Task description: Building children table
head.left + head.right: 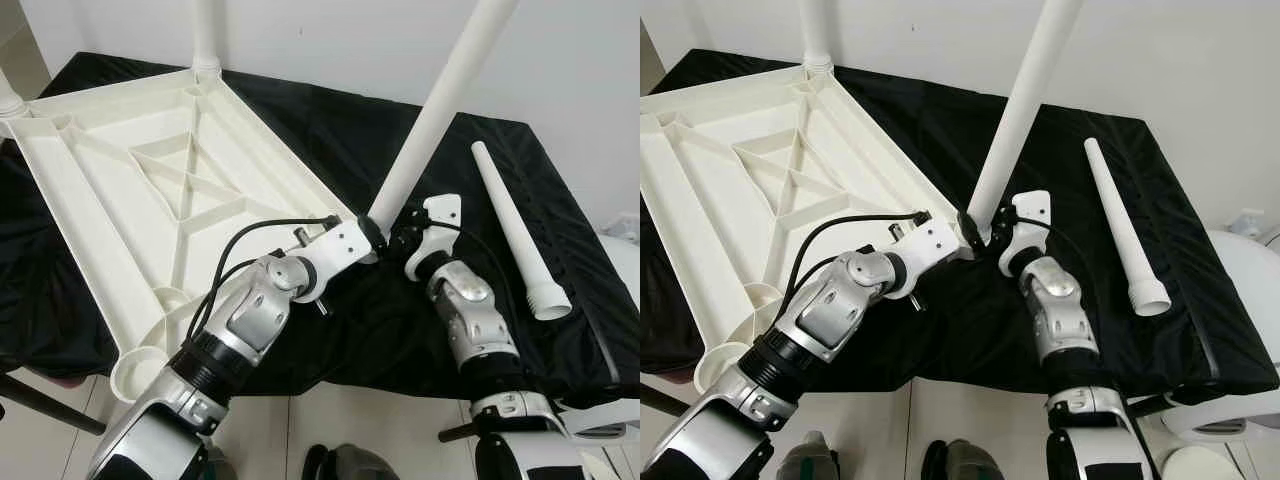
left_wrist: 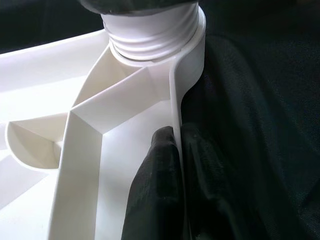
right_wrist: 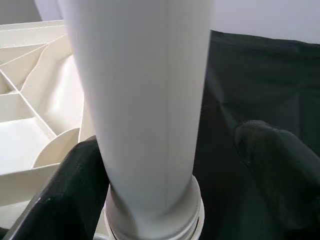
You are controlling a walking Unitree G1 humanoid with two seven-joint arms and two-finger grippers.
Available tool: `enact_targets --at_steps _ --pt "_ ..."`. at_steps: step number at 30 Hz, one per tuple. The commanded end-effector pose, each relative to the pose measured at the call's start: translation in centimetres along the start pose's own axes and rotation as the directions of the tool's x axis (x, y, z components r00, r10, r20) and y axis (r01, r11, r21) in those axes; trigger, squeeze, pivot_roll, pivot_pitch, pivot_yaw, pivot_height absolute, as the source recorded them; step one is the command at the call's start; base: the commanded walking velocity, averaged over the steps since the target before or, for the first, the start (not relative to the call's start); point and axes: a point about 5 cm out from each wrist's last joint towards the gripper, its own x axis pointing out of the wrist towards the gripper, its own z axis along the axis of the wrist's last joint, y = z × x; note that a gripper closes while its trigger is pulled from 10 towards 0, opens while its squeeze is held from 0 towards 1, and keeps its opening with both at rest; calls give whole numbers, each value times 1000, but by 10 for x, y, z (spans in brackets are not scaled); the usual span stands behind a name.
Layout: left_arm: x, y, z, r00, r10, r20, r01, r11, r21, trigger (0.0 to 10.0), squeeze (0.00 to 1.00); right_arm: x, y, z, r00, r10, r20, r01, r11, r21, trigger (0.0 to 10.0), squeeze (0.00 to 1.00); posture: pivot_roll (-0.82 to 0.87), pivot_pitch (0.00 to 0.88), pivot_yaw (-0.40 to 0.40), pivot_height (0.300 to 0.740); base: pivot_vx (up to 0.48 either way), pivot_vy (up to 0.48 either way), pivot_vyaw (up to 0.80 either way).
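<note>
I see the white plastic tabletop (image 1: 150,190) lying upside down, ribs up, on a black cloth (image 1: 330,140); it's my landmark; at its corner nearest me on the right a white table leg (image 1: 440,95) stands in the corner socket, leaning away to the right; threaded collar at its base visible in left wrist view; left gripper (image 2: 172,165) is at that same corner, fingers (image 2: 150,185) pinched on the tabletop's thin edge wall just below the socket, one finger inside the rim, the other outside against the cloth; right gripper (image 3: 180,165) sits on the far side of that corner, low on the standing leg near its base, one black finger each side of it, open around the leg; a second loose leg (image 1: 515,230) lies flat on the cloth well right of the tabletop, flared end toward me; two more legs (image 1: 207,35) stand at the tabletop's far corners; an empty round socket (image 1: 138,372) at its near-left corner.
</note>
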Motion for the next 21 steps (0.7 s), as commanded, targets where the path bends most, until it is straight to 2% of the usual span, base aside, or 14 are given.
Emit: enact_targets --at_steps 1,8,13,17,21 --pt "2 -6 7 999 -36 20 35 999 25 10000 0 -4 -15 1 998 61 2 -61 998 2 10000 0 88 35 -137 740 0 0 0" --pt "2 -6 9 999 -41 23 40 999 32 10000 0 3 -28 16 972 233 14 -233 972 -10 10000 0 85 33 -123 740 0 0 0" --pt "2 -5 9 999 -42 24 41 999 33 10000 0 6 -30 18 962 273 0 -273 962 -24 10000 0 87 31 -119 740 0 0 0" --pt "2 -4 9 999 -39 23 38 999 35 10000 0 8 -34 19 929 366 -57 -368 929 -27 10000 0 87 31 -119 740 0 0 0" --pt "1 -4 9 999 -38 22 37 999 36 10000 0 8 -35 18 920 385 -67 -388 922 -25 10000 0 87 31 -119 740 0 0 0"
